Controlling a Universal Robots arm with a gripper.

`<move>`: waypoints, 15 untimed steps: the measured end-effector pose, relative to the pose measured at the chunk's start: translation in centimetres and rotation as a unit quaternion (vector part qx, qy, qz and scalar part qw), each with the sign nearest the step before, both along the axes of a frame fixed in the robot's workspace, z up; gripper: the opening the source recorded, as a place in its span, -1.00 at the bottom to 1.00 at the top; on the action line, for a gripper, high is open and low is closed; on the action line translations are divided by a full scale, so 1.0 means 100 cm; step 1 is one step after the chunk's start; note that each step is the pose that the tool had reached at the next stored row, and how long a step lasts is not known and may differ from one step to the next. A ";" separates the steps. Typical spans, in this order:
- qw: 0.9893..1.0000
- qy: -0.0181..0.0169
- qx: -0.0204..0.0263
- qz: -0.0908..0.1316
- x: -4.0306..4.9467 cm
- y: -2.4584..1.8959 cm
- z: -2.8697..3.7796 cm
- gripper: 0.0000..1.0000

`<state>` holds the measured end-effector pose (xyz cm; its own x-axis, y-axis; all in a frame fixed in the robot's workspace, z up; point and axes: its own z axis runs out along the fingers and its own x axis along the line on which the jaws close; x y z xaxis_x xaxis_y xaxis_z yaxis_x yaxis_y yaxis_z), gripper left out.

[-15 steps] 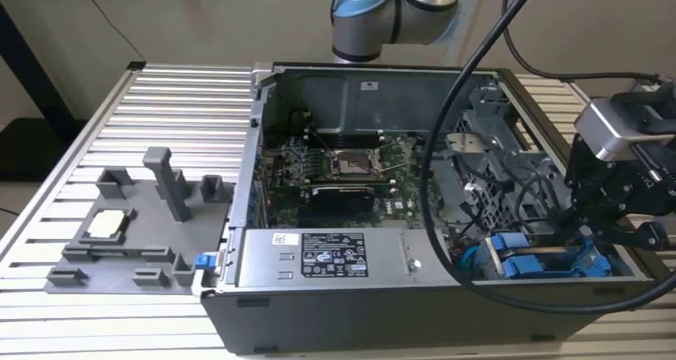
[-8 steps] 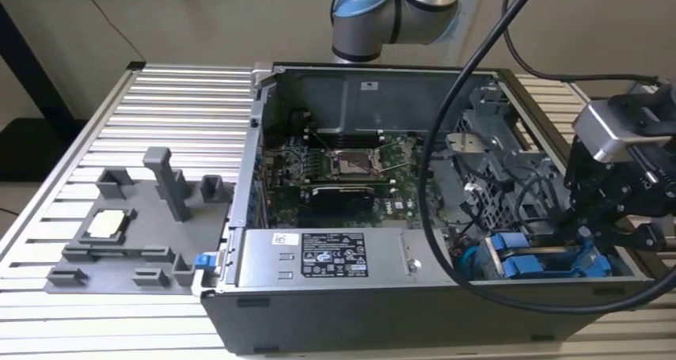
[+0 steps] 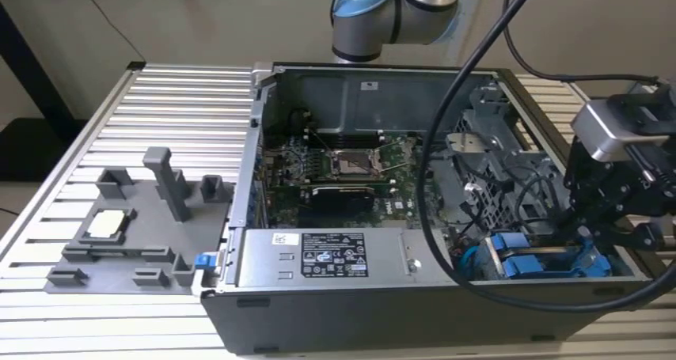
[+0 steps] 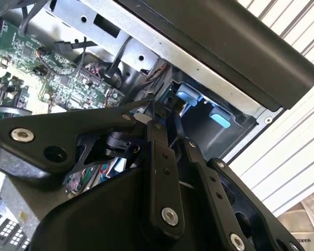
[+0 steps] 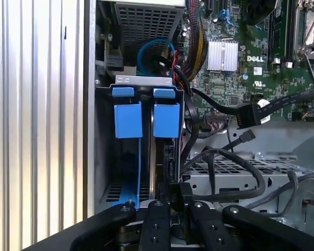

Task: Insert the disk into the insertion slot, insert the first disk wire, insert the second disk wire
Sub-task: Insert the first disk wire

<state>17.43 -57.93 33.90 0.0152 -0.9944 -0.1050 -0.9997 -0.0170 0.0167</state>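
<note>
The disk point(image 5: 165, 137), dark-bodied in a bright blue carrier, stands in the insertion slot point(image 5: 101, 157), the grey drive cage at the case's corner, beside a second blue carrier point(image 5: 128, 119). In the exterior view the blue carriers point(image 3: 520, 257) lie at the case's front right corner, with my gripper point(image 3: 587, 237) just over them. In the first wrist view my gripper point(image 5: 176, 205) is shut on the black plug of a disk wire point(image 5: 176, 190), held against the disk's end; its cable loops off toward the upper cage. The second wrist view has the fingers point(image 4: 158, 137) close together above the blue tabs point(image 4: 189, 97).
A loose small black plug point(image 5: 246, 137) and a wider black connector point(image 5: 249, 117) hang near the cage. The perforated upper cage point(image 5: 235, 168), motherboard point(image 3: 338, 166) and power-supply box point(image 3: 322, 257) fill the case. A grey fixture point(image 3: 132, 233) stands on the slatted table at the exterior view's left.
</note>
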 end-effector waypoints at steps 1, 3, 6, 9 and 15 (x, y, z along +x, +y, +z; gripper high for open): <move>1.000 0.000 0.000 -0.001 0.0000 0.0002 0.0000 -0.62; 1.000 0.000 0.000 -0.003 0.0000 0.0007 0.0000 -0.62; 1.000 0.000 0.000 -0.008 0.0000 0.0011 0.0000 -0.62; 1.000 0.000 0.000 -0.013 0.0000 0.0012 -0.0010 -0.62; 1.000 0.000 0.000 -0.024 0.0000 0.0012 -0.0053 -0.62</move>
<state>17.43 -57.81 33.37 -0.0319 -0.9940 -0.1047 -0.9994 0.0304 0.0167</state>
